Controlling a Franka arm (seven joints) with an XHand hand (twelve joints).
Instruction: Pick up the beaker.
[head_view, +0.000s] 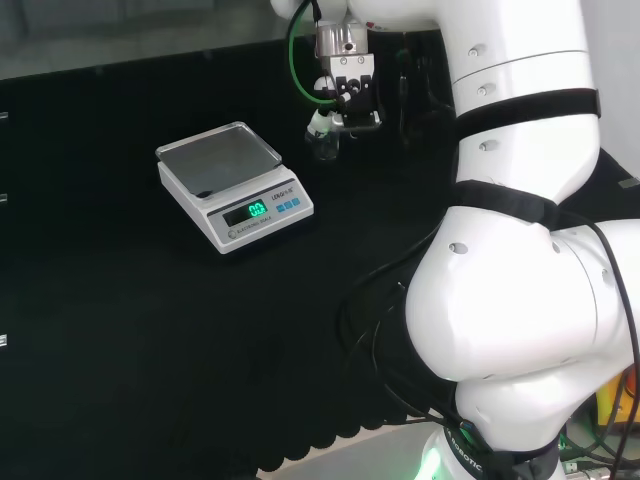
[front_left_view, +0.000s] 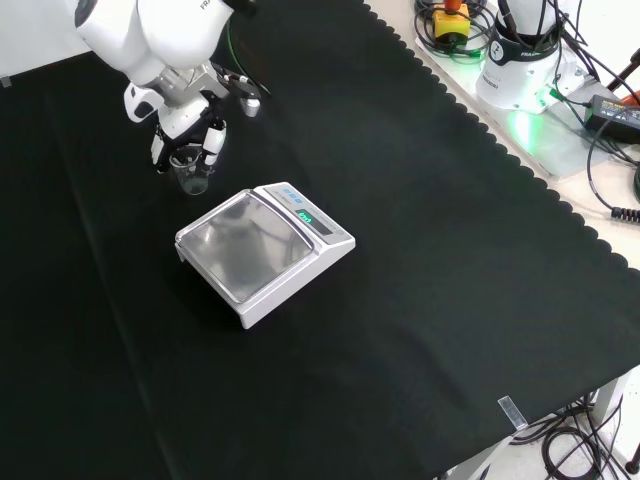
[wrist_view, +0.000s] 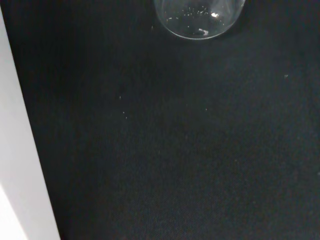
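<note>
The counter (front_left_view: 420, 330) under its black cloth takes up most of the front view, and the greater part of that cloth lies bare: a wide open stretch runs from the scale toward the lower right, as far as the scalloped cloth edge that crosses the view diagonally. Beyond that edge, at the upper right, sit the arm's base and a tangle of cables (front_left_view: 600, 110).

The white arm (head_view: 520, 250) rises in large links along the right side of the head view, and its wrist reaches over to the far middle of the cloth.

The scale (front_left_view: 262, 255), white with a square metal pan and a lit green display, stands left of centre in the front view, turned at an angle to the cloth edges. In the head view it sits left of the hand, with a clear strip of black cloth between the two.

The hand (front_left_view: 185, 135) points downward, its fingers (front_left_view: 213, 140) hanging on either side of the beaker (front_left_view: 190, 172). They bracket the glass closely, but whether they touch it I cannot tell.

The beaker, small and clear, is just beyond the scale's upper-left corner in the front view, apart from it. In the wrist view its round base (wrist_view: 199, 17) shows at the top edge.
</note>
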